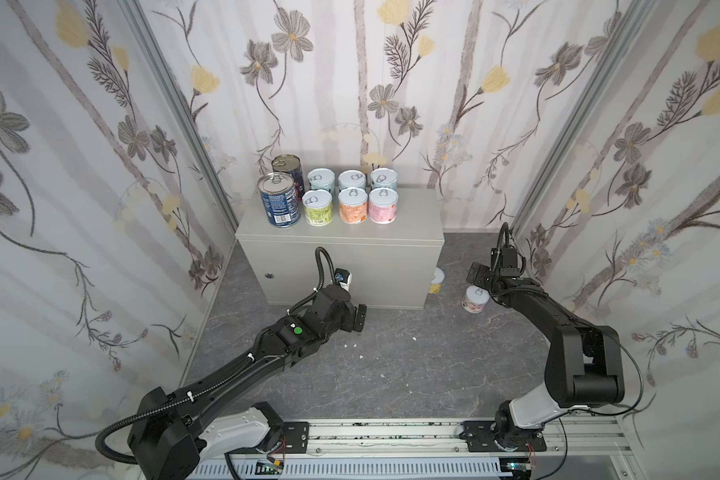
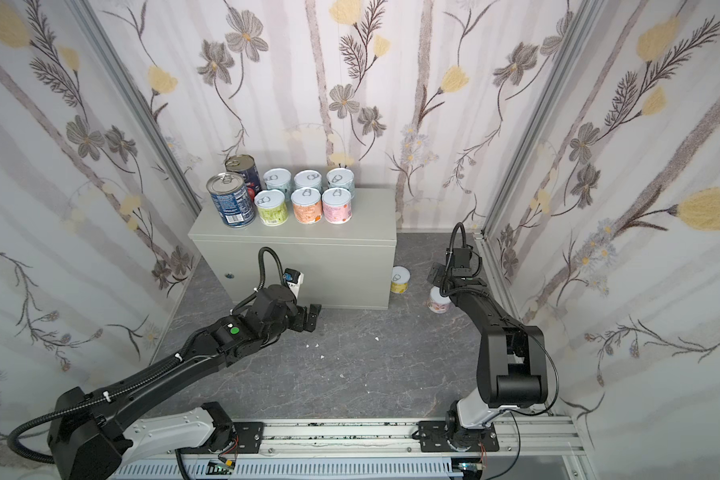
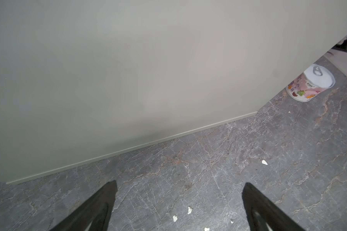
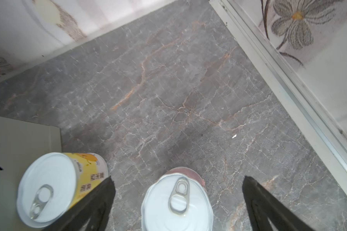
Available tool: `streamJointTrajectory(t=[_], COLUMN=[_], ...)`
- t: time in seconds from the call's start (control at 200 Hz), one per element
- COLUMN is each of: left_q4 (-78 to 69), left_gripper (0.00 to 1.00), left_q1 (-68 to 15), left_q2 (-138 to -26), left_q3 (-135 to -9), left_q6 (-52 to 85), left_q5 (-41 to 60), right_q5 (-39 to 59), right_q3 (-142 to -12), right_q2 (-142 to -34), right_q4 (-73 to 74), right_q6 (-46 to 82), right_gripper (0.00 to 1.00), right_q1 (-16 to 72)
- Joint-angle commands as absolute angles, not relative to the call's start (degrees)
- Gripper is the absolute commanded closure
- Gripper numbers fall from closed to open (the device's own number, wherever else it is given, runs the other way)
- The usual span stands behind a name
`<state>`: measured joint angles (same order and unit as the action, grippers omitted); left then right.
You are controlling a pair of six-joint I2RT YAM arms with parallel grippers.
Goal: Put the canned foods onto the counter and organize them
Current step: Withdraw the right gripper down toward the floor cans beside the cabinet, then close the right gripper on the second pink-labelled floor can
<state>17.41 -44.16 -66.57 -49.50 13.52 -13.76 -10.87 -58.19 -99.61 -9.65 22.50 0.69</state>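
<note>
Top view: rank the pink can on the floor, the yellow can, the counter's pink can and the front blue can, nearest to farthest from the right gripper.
1. Pink floor can, just beneath the right gripper.
2. Yellow can, on the floor beside the counter's right end.
3. Counter pink can, front row, right end.
4. Front blue can, front row, left end.

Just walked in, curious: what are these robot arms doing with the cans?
They are moving cans onto the grey counter. Eight stand there in two rows; a yellow can and a pink-labelled can sit on the floor to its right. The right gripper hangs open over the pink one. The left gripper, open and empty, sits low before the counter's front.
</note>
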Motion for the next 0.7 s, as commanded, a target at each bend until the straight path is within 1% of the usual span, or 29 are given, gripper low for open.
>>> streamJointTrajectory(t=[0.0,0.205,0.55,0.694], left_q4=[16.3,16.4,16.4,16.4], left_gripper=[0.0,0.0,0.0,0.0], left_q1=[-44.1,-44.1,-44.3,-44.4], left_q2=[-68.7,-73.5,-76.5,-76.8], left_q3=[-50.1,-50.8,-51.0,-51.4], left_q6=[13.8,14.6,15.5,15.6], left_q5=[-12.5,-10.3,-10.2,-9.9], right_q5=[-9.8,-6.7,-1.7,-1.2], right_q3=[-57.4,-56.5,-56.1,-54.8], right_q2=[-101.3,-104.4,-106.1,-105.7], right_q4=[-6.3,-4.6,-6.2,-6.5], right_q6=[24.3,23.4,20.6,20.3], right_gripper=[0.0,0.0,0.0,0.0], right_q1=[0.1,-0.1,-0.2,-0.2])
